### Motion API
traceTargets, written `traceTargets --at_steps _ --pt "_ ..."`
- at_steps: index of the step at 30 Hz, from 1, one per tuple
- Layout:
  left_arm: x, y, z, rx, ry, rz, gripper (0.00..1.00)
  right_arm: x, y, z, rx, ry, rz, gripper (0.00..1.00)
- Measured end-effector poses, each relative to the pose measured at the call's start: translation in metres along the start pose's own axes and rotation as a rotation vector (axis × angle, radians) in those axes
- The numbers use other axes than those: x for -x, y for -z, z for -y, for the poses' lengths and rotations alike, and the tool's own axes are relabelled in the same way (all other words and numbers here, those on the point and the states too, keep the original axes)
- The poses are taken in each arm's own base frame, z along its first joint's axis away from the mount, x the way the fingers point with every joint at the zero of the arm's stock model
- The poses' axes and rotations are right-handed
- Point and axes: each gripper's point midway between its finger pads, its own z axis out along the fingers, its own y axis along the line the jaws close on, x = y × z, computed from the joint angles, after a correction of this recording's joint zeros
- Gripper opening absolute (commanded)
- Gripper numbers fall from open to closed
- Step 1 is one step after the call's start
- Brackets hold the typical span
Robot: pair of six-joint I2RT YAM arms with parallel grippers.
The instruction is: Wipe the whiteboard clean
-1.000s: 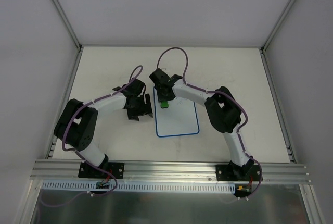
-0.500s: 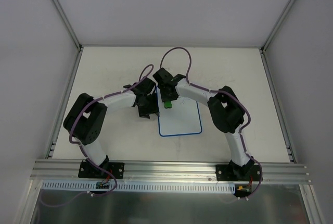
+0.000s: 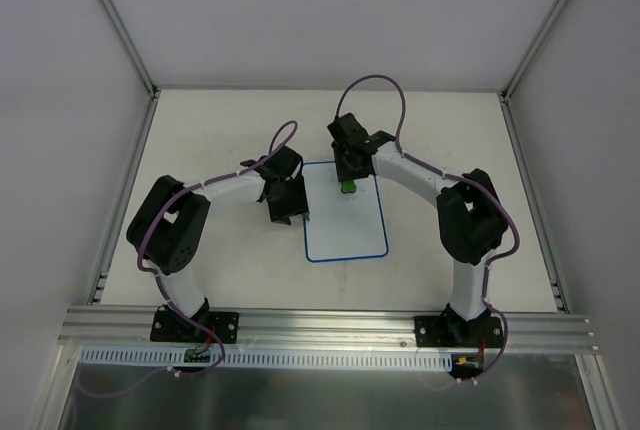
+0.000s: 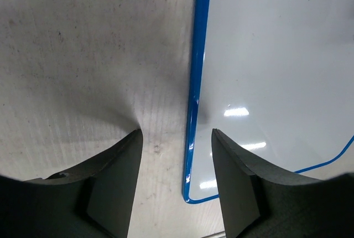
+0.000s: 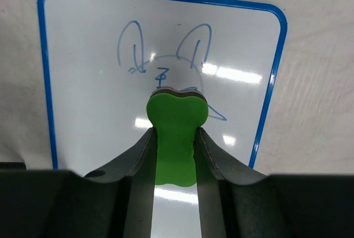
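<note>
Jaws narrow on a green bone-shaped block [image 5: 176, 113] (right gripper [image 5: 175, 134]) atop the glossy whiteboard [image 5: 83, 55]; left gripper [image 4: 176, 138] half-open, empty.

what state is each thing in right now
whiteboard, flat on the table, blue drawing not yet erased
eraser, clamped in the right gripper, over the drawing, contact unclear
right gripper, shut on the eraser
left gripper, open, jaws straddling the whiteboard's left rim
</note>
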Motion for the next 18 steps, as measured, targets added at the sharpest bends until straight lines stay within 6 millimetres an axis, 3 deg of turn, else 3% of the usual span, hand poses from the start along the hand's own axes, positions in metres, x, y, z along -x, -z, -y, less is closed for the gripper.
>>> traceTargets --at_steps 2,6,12,18 --pt "0.003 -0.002 0.003 -0.003 0.0 0.003 0.52 -0.003 -0.003 0.008 -0.002 0.015 -0.007 0.0" --pt "0.007 -0.006 0.006 0.0 0.005 0.007 0.32 -0.017 -0.009 0.008 0.022 0.056 -0.037 0.0" --pt "0.011 -0.013 0.009 -0.005 0.002 0.013 0.02 -0.013 -0.01 -0.01 0.087 0.078 -0.015 0.0" --pt "0.01 -0.014 0.01 -0.006 -0.007 0.013 0.0 -0.027 -0.025 -0.031 0.129 0.148 -0.036 0.0"
